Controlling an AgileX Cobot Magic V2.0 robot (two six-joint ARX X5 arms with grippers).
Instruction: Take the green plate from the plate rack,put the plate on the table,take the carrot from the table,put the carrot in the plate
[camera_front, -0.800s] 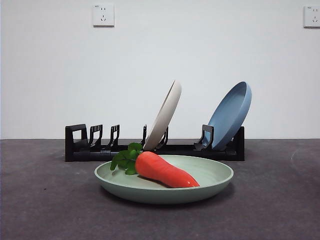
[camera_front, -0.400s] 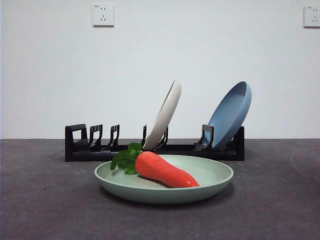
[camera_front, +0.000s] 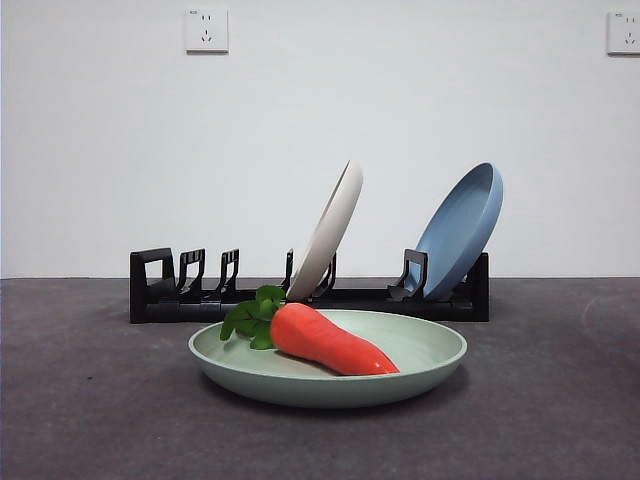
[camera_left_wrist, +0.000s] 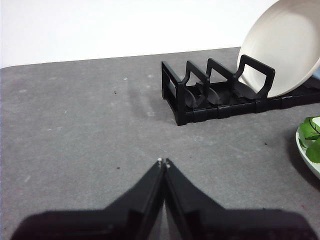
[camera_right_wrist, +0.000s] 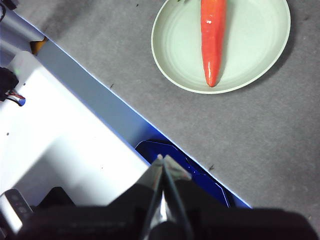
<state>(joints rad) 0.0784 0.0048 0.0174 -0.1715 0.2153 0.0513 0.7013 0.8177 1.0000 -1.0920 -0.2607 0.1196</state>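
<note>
The green plate (camera_front: 420, 350) lies flat on the dark grey table (camera_front: 90, 400), in front of the black plate rack (camera_front: 170, 295). The carrot (camera_front: 330, 342) lies in the plate, its green leaves toward the rack. The right wrist view shows the plate (camera_right_wrist: 250, 50) and the carrot (camera_right_wrist: 212, 35) from above. My left gripper (camera_left_wrist: 163, 162) is shut and empty, low over bare table away from the rack (camera_left_wrist: 200, 100). My right gripper (camera_right_wrist: 161, 159) is shut and empty, high over the table's edge, well clear of the plate. Neither gripper shows in the front view.
A cream-white plate (camera_front: 330, 230) and a blue plate (camera_front: 460, 230) lean in the rack. The cream plate also shows in the left wrist view (camera_left_wrist: 285, 50). A white and blue base (camera_right_wrist: 65, 130) lies beyond the table's edge under my right gripper.
</note>
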